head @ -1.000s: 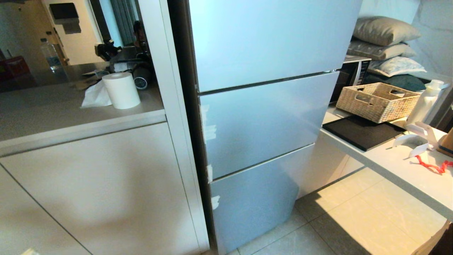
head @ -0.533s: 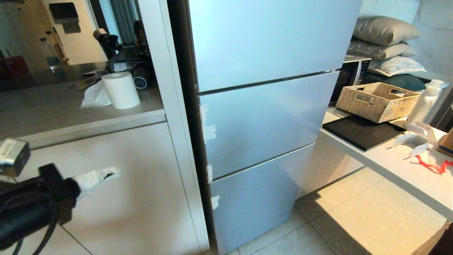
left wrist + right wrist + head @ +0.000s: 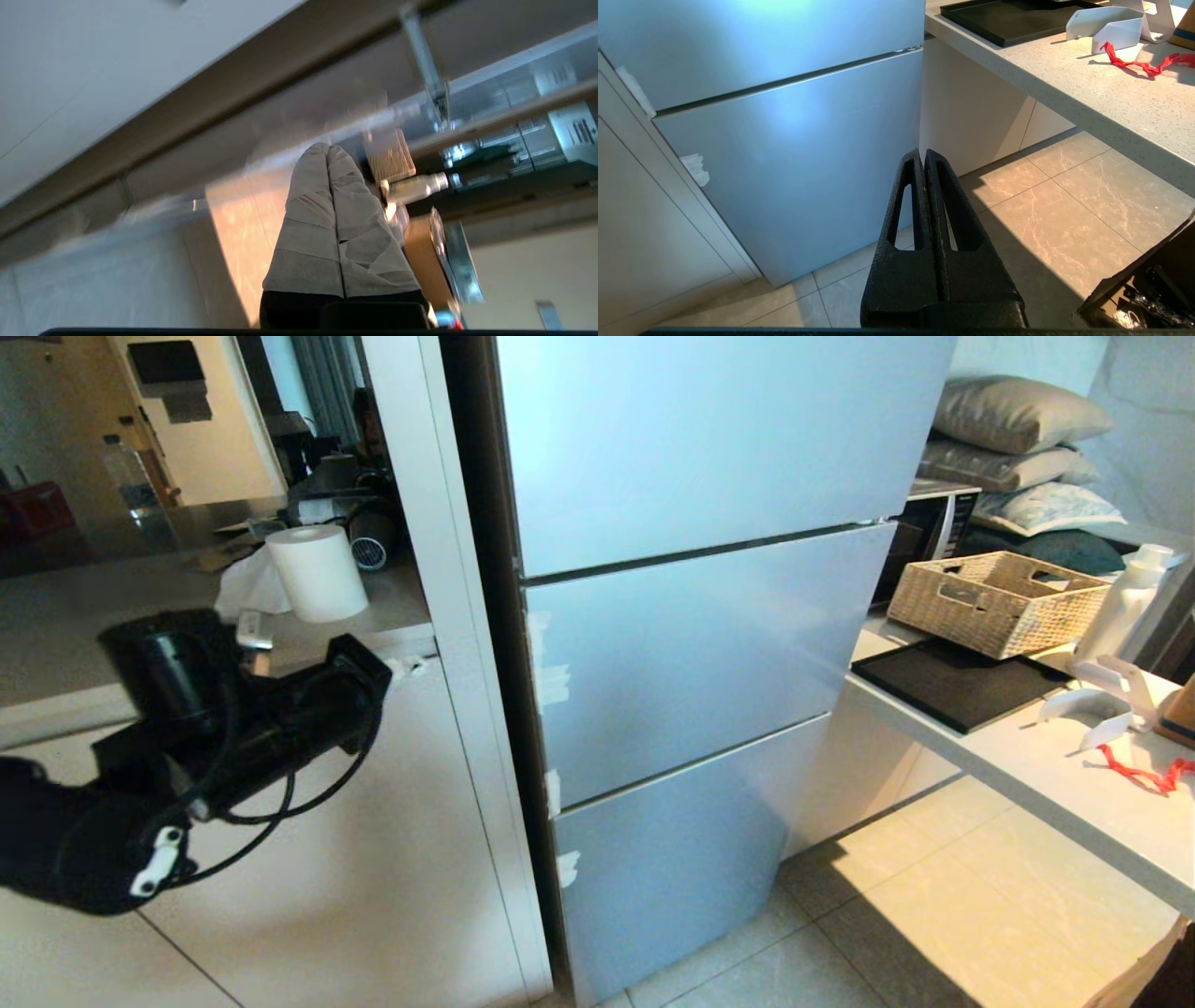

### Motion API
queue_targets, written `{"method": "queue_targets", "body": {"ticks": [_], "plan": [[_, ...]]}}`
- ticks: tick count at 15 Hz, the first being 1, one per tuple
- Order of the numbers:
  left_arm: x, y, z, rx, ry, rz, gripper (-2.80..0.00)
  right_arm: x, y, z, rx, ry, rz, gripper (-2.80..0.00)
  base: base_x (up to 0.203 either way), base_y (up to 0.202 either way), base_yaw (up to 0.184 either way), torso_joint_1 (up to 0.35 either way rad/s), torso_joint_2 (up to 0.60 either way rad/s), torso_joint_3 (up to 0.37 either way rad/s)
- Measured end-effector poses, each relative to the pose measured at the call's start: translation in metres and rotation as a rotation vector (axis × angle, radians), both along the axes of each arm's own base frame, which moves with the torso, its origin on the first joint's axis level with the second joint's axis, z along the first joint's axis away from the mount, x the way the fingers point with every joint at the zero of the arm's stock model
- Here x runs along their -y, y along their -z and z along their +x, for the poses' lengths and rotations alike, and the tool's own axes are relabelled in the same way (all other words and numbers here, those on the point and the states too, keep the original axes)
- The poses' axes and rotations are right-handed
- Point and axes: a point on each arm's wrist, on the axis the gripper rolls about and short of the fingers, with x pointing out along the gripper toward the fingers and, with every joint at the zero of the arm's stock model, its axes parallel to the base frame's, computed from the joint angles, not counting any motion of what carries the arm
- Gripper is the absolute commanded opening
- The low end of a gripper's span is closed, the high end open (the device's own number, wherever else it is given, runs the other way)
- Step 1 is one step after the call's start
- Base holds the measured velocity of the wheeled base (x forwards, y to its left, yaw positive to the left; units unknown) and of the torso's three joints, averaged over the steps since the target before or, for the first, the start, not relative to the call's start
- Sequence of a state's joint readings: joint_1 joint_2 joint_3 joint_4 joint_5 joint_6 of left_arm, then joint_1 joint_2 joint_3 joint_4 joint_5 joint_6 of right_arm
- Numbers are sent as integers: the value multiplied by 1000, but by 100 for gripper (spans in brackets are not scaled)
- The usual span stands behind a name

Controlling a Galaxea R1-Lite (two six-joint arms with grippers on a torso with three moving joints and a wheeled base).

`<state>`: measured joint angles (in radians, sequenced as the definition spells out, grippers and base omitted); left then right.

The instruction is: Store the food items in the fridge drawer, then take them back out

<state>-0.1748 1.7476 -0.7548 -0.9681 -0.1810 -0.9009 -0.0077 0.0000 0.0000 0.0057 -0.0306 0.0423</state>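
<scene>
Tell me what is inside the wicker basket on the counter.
The wicker basket sits partly on a black tray. Only its rim and inner dividers show from the head view; whatever lies at the bottom is hidden by its walls.

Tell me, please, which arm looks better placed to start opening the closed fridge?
Probably the left. The left gripper is raised beside the fridge, near the taped door edge, fingers together. The right gripper hangs low over the floor, also shut.
</scene>
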Motion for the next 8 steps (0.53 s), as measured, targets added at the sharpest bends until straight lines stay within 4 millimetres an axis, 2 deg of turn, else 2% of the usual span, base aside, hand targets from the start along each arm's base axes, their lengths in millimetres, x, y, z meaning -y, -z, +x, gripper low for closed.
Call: {"method": "queue_targets", "body": {"ticks": [4, 8], "plan": [[34, -1, 38, 46, 15, 0, -280, 0, 0, 0, 0, 0, 0, -280, 0, 0, 0, 0, 0, 0], [49, 3, 68, 78, -34, 2, -280, 0, 0, 0, 0, 0, 0, -280, 0, 0, 0, 0, 0, 0]]}}
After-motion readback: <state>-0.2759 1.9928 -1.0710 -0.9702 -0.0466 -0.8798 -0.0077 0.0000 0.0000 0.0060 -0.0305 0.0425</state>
